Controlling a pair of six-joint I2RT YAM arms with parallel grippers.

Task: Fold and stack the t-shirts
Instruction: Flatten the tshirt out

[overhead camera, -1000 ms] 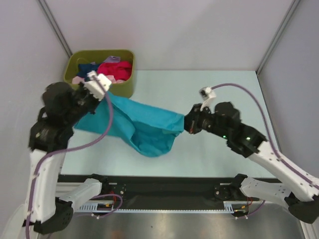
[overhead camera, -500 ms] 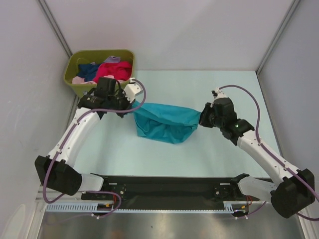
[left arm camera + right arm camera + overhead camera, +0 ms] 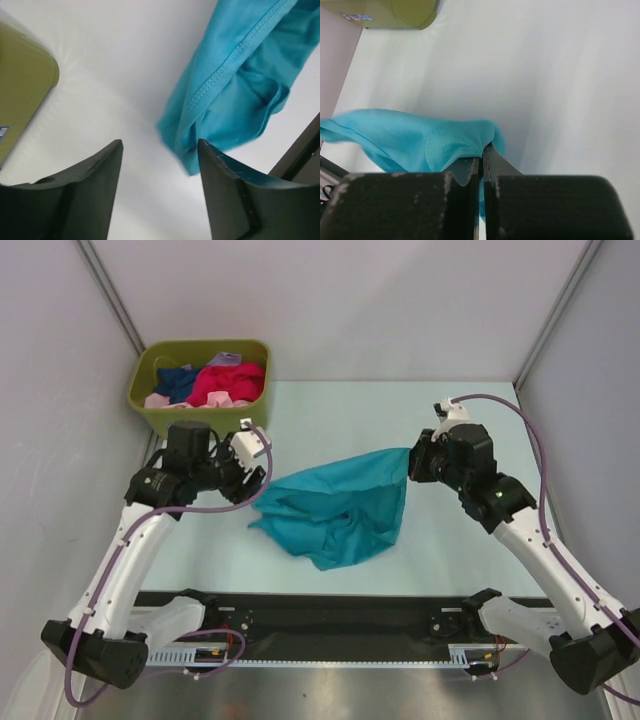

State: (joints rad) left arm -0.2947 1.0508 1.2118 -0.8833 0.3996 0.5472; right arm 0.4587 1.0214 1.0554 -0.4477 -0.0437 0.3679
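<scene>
A teal-blue t-shirt (image 3: 340,508) lies crumpled on the pale table, its right corner lifted. My right gripper (image 3: 411,463) is shut on that corner; the right wrist view shows the cloth (image 3: 420,137) pinched between the closed right gripper (image 3: 482,152). My left gripper (image 3: 258,473) stands open just left of the shirt, holding nothing. In the left wrist view the left gripper (image 3: 160,150) has bare table between its fingers, and the shirt's hemmed edge (image 3: 235,75) hangs just beyond them. More t-shirts fill the bin: magenta-red (image 3: 230,380), navy (image 3: 178,378), pale pink (image 3: 158,400).
The olive-green plastic bin (image 3: 200,422) stands at the back left, close behind my left arm; its corner (image 3: 20,95) shows in the left wrist view. Grey walls enclose the table on three sides. A black rail (image 3: 340,612) runs along the near edge.
My left gripper has opened and let go of the teal shirt, whose left side dropped crumpled onto the table. The right gripper still grips its corner and has shifted slightly back.
</scene>
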